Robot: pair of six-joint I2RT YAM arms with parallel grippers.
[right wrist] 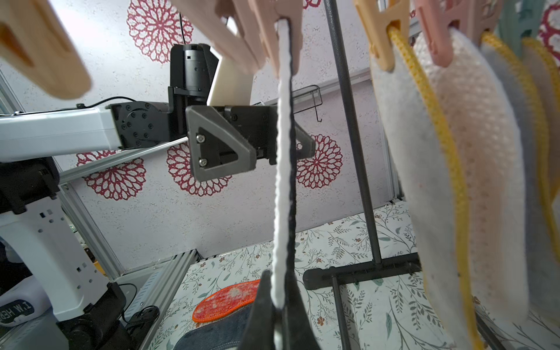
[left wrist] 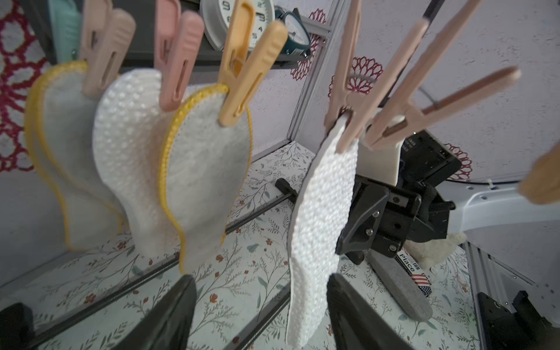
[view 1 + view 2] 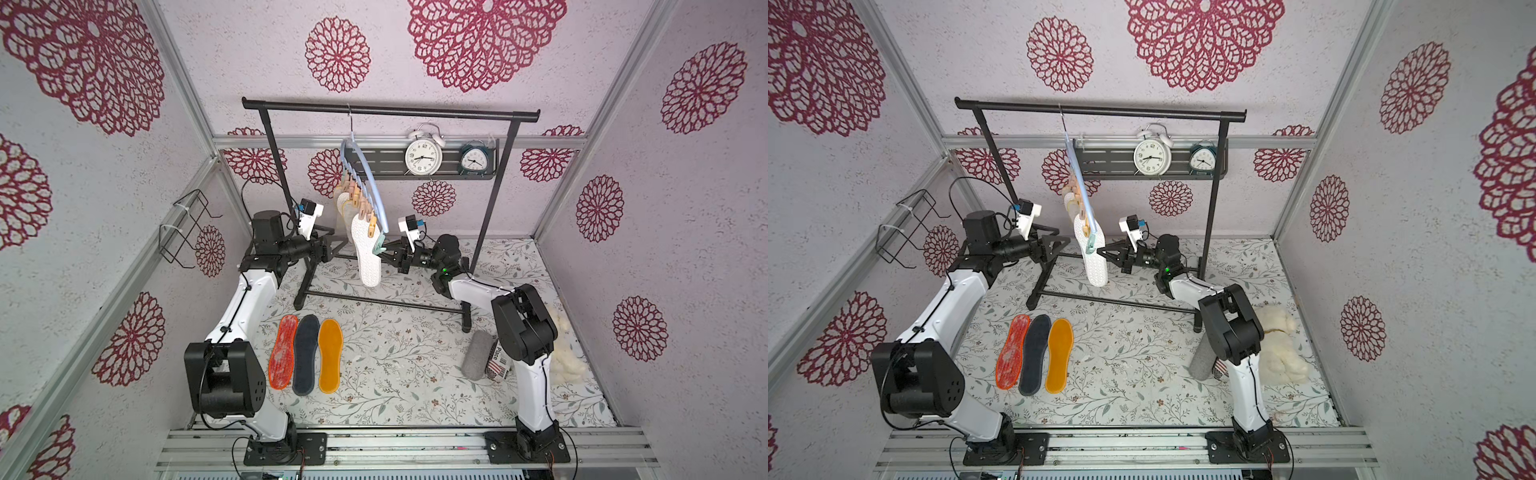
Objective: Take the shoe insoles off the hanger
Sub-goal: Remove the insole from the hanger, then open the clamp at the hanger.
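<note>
The pale blue hanger hangs by its hook from the black rack. Several shoe insoles are pinned under it. The nearest is a white bumpy insole with a black back, held at the top by a beige clothespin. My right gripper is shut on that insole's edge. My left gripper is open on the other side, and the white insole hangs just beyond its fingertips. Three more insoles lie on the table: orange-red, dark grey and mustard-yellow.
Yellow-edged insoles and another white one hang behind on pink and orange pins. The black rack has a floor bar. Two clocks sit on a wall shelf. A grey felt roll and a plush toy lie right. A wire bracket hangs left.
</note>
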